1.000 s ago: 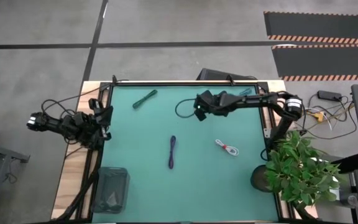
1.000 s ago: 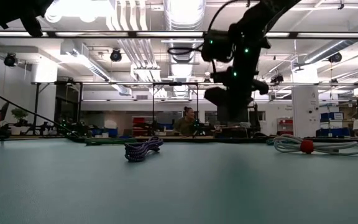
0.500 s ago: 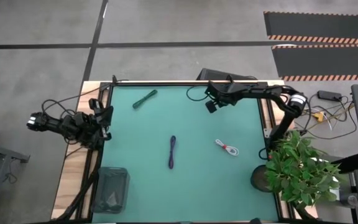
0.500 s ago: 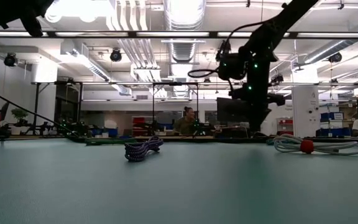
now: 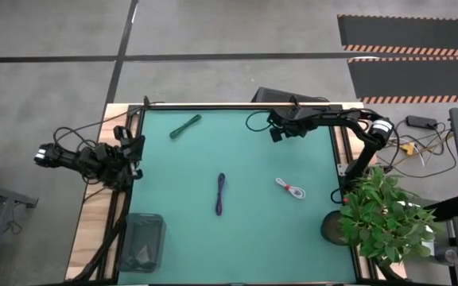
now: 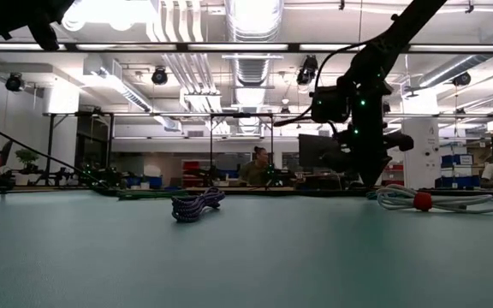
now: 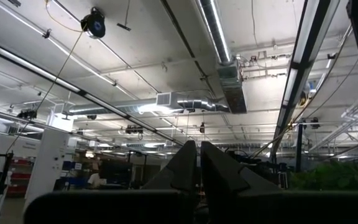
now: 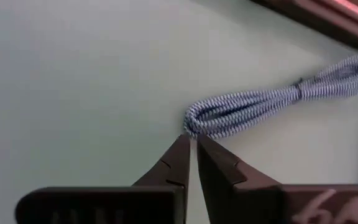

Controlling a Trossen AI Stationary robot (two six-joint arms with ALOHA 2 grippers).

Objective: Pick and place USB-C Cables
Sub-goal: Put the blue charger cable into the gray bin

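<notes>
One teal-green bundle (image 5: pixel 185 125) lies near the table's far left. The dark purple bundle (image 5: pixel 220 193) (image 6: pixel 197 204) lies mid-table. The white bundle with a red tie (image 5: pixel 290 188) (image 6: pixel 439 201) lies to the right. My right gripper (image 5: pixel 275 133) (image 6: pixel 368 175) is barely open, low over the table near the far edge. In the right wrist view its tips (image 8: pixel 191 140) point at the looped end of a braided bundle (image 8: pixel 260 106) lying flat by the table's rim; the arm hides this bundle from above. My left gripper (image 7: pixel 197 146) is shut, parked at the left edge (image 5: pixel 122 159).
A dark bin (image 5: pixel 141 242) sits at the near left corner. A potted plant (image 5: pixel 384 214) stands off the near right corner. The table's raised far rim (image 8: pixel 328 15) runs just beyond the braided bundle. A loose black wire (image 5: pixel 253 121) loops beside the right gripper.
My right gripper has swung to the right near the far edge and has slowed. The cable bundles have stayed where they were.
</notes>
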